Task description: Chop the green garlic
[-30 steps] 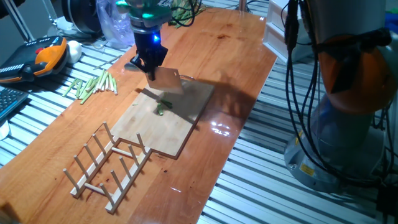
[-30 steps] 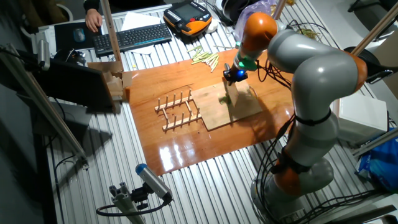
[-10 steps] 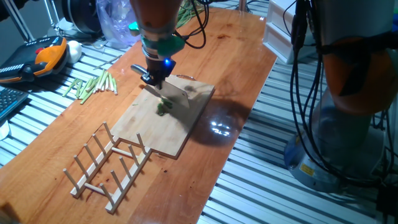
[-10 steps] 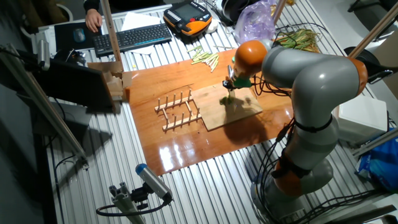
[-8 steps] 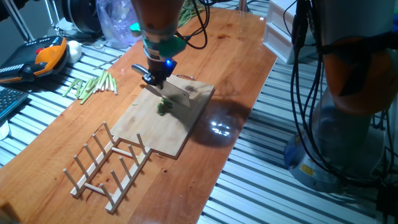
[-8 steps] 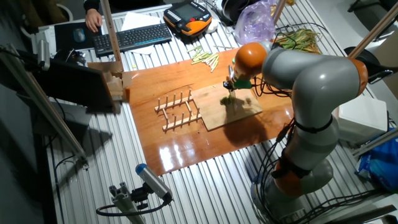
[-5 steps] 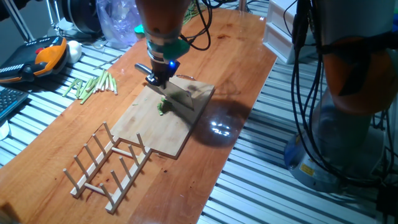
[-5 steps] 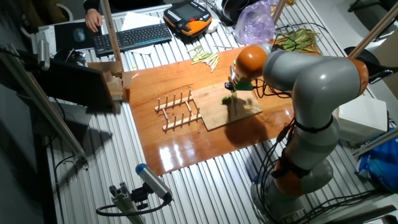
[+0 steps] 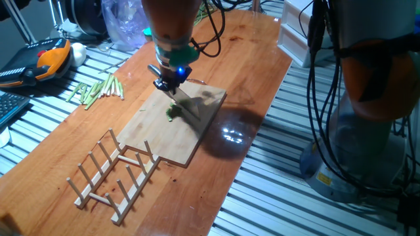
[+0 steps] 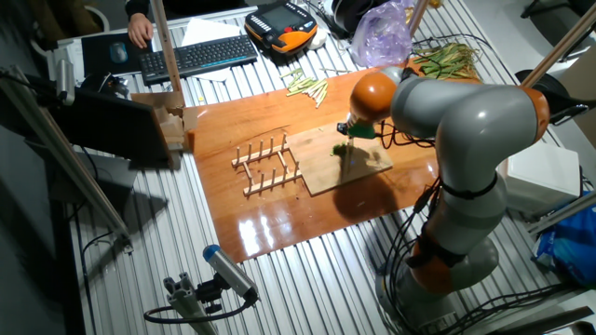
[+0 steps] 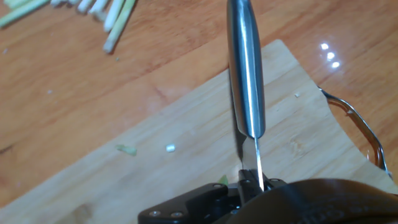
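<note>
Hand [image 9: 168, 86] is low over the cutting board [image 9: 172, 131], closed on the blade of a knife [image 11: 246, 87], just beyond its handle; the hand view looks straight down the handle, which runs out over the board toward its far edge, and a mount hides the fingers themselves. The green garlic [image 9: 172, 113] shows as a small cluster of bright-green bits on the board, just beside the blade and directly below the hand; in the other fixed view the same cluster [image 10: 340, 149] sits near the middle of the board, at the wrist. A few stray bits lie apart from the cluster in the hand view. The step in hand appears to be the chopping stroke itself, with the blade down at or near the board surface; whether the edge is in contact cannot be told. The next move probably calls for lifting the blade clear, shifting it slightly along the cluster, and pressing down again with the edge square to the board. A bundle of pale stalks [image 9: 98, 89] lies on the counter [image 9: 236, 46], well apart, and a wooden rack [image 9: 115, 172] stands beside the board's near end.
</note>
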You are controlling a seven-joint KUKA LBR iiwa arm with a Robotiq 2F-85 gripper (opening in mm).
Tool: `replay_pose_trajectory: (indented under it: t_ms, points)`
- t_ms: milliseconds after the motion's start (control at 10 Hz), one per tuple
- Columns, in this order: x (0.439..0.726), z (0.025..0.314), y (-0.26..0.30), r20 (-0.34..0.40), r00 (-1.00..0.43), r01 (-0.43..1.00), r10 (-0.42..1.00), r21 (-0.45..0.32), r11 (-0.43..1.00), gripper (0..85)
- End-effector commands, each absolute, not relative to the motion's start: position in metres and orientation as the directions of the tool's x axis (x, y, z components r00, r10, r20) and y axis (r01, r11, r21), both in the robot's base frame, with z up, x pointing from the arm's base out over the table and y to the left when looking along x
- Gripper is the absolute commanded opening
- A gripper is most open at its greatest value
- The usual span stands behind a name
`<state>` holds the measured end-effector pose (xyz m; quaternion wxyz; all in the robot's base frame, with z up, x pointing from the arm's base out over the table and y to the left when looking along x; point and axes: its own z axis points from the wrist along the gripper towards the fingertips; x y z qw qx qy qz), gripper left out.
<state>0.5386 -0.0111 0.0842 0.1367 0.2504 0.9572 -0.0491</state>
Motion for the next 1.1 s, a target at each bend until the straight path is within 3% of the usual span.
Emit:
replay_pose_trajectory:
  t_ms: [0, 1000]
  points:
    - [0.5385, 0.0838, -0.0114, -0.292, -0.832, 0.500, 0.472, -0.023, 0.866, 0.0]
    - [0.5426, 0.0793, -0.0076, -0.355, -0.702, 0.664, 0.617, -0.016, 0.747, 0.0]
